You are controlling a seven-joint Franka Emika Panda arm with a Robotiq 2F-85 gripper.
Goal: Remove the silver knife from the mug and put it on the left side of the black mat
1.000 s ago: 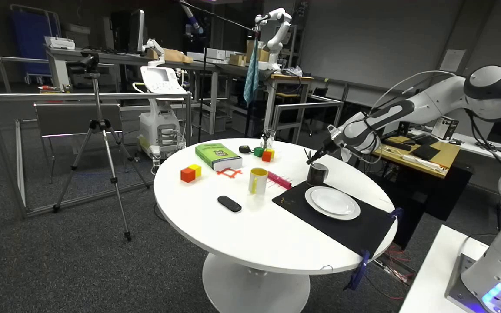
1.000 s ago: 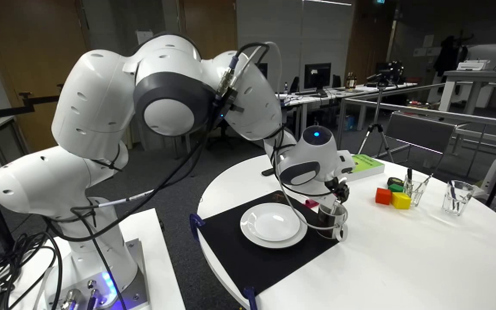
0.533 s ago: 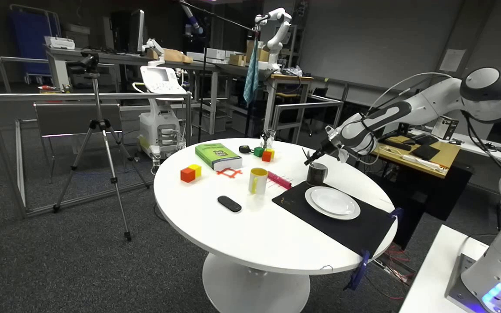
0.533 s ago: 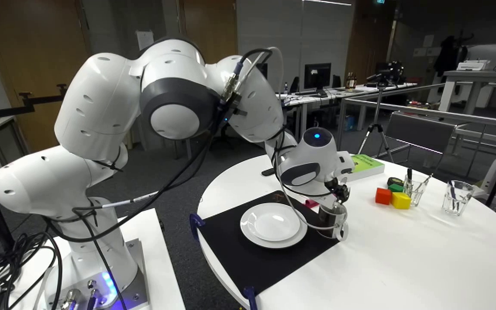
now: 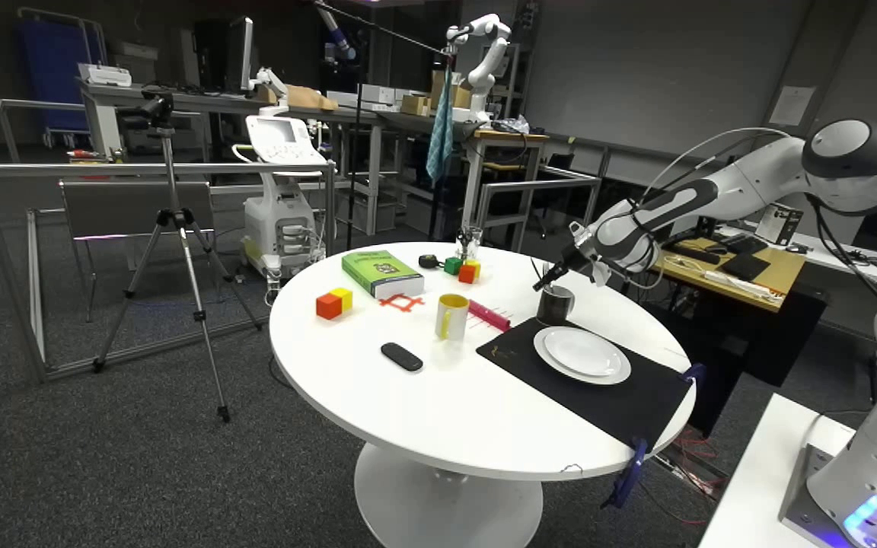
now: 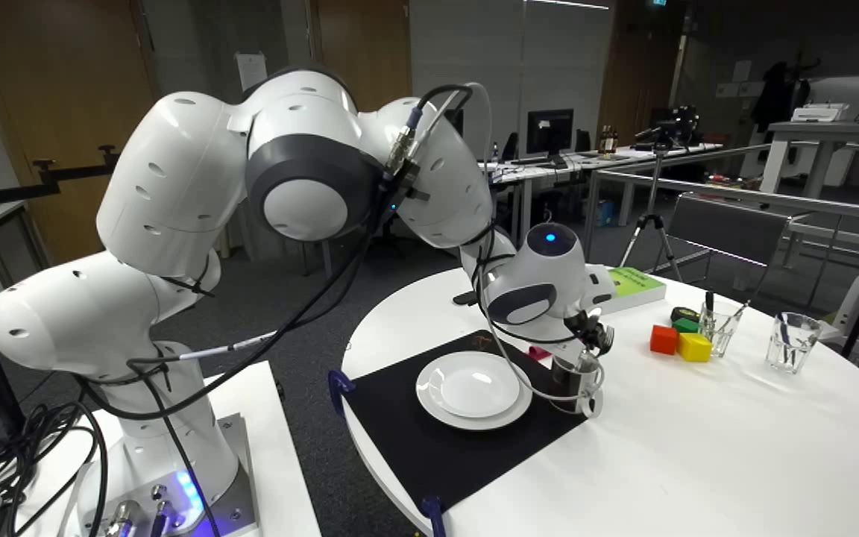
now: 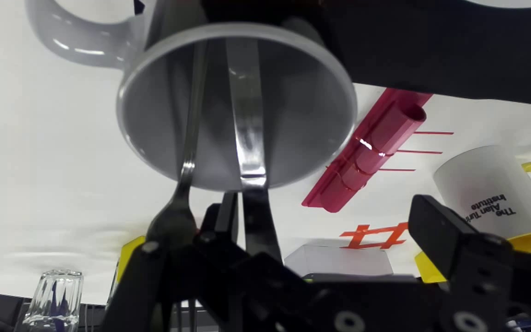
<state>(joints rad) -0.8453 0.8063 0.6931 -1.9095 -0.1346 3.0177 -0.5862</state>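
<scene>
One dark mug with a pale rim [image 5: 555,308] stands upright at a corner of one flat, rectangular black mat [image 6: 429,459]. In the mug are two pieces of cutlery: one slim, flat silver metal knife [image 7: 247,115] and one silver metal fork [image 7: 173,223]. One black two-fingered tool [image 7: 324,207] is spread wide by the mug's mouth; in the wrist view the knife shows between its fingers, close beside one, touching or not I cannot tell, and the fork outside them.

Two round white plates [image 6: 476,384], stacked, lie on the mat just beside the mug. Near the mug is one crimson ridged tube [image 7: 376,147]; a little farther from it, one white cup with a yellow handle [image 5: 455,316]. Well apart from the mug are one oblong black case [image 5: 402,356], one orange-red lattice [image 7: 361,231], one thick green book [image 5: 381,268], two red cubes [image 6: 664,340], two yellow cubes [image 6: 695,347], one green cube [image 6: 686,326] and two clear glass tumblers [image 6: 793,343]. Two dark blue clamps [image 6: 337,391] sit at the mat's edge away from the mug.

Below the mug is one round white counter [image 5: 423,403]; around it, grey carpet [image 5: 103,457] and one metal tripod [image 5: 172,217], with a second white robot arm [image 5: 488,65] at the back.
</scene>
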